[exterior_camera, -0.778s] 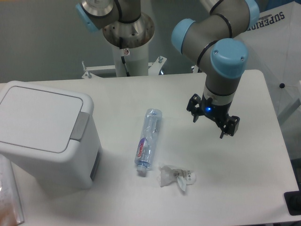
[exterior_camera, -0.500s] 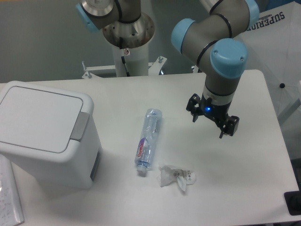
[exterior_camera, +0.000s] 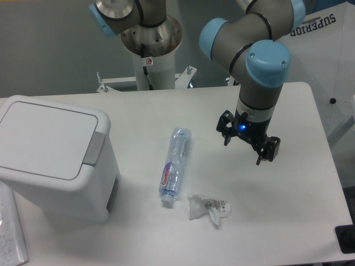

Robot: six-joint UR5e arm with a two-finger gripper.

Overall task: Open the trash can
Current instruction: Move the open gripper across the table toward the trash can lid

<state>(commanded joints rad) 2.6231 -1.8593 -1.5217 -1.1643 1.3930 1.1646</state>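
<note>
Camera view from above and in front: the trash can stands on the left part of the white counter, a large white boxy bin with rounded corners. Its flat lid lies closed, level with the top of the body, and the grey rectangular push tab sits at the lid's right edge, facing the middle of the counter. Nothing touches the bin.

Right of the bin, near the counter's middle, a clear plastic bottle lies on its side, its length running roughly front to back, with a red and blue label around its lower half and the cap end toward the front. Just beside the cap end, a little to the right, lies a crumpled piece of clear wrapper.

Farther right, well apart from the bin, the gripper hangs above bare counter, pointing down, with a small blue light lit on its body. The jaws stand wide apart and hold nothing. The arm, grey with light blue joint caps, rises from it toward the top of the view. At the back, the arm's white base column stands behind the counter.
</note>
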